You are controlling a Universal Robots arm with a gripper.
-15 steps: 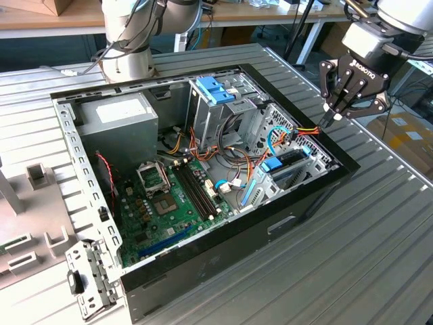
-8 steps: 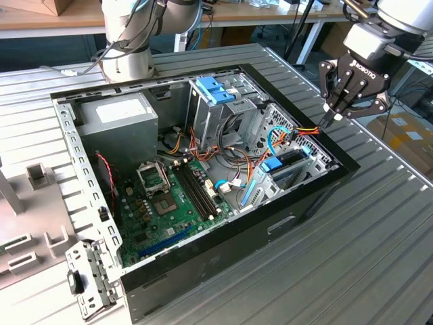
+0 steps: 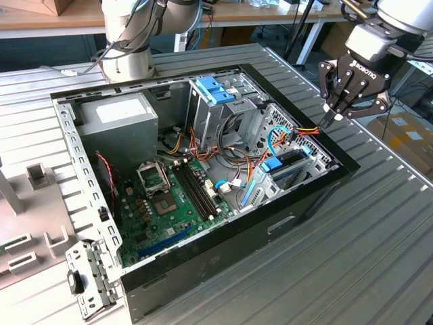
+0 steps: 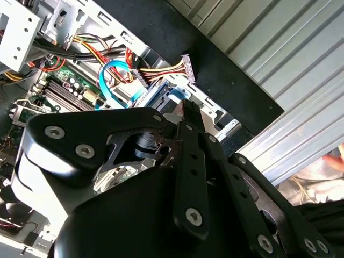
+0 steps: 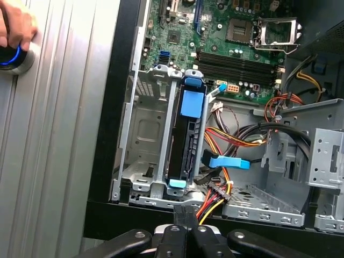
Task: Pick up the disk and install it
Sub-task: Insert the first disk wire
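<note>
The black metal claw [image 5: 184,215] is hovering clenched and empty beside the grey steel drive bay [image 5: 141,134], where the dark flat metal disk [image 5: 185,145] is sitting edgewise. It is likely handling as dense, rigid and shock-sensitive, so grip its long side edges

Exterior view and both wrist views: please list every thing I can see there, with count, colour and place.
table: one, grey ribbed metal, under everything.
computer case: one, black, open, on the table.
motherboard: one, green, inside the case.
power-supply box: one, grey, inside the case, exterior view's left.
disk: one, dark, in the drive cage.
cables: several, red, yellow, orange, beside the cage.
bracket: one, grey, on the table outside the case.
person's hand: one, on a blue-ringed button.
gripper: one, black, shut, empty, above the case's edge, exterior view's right.
</note>
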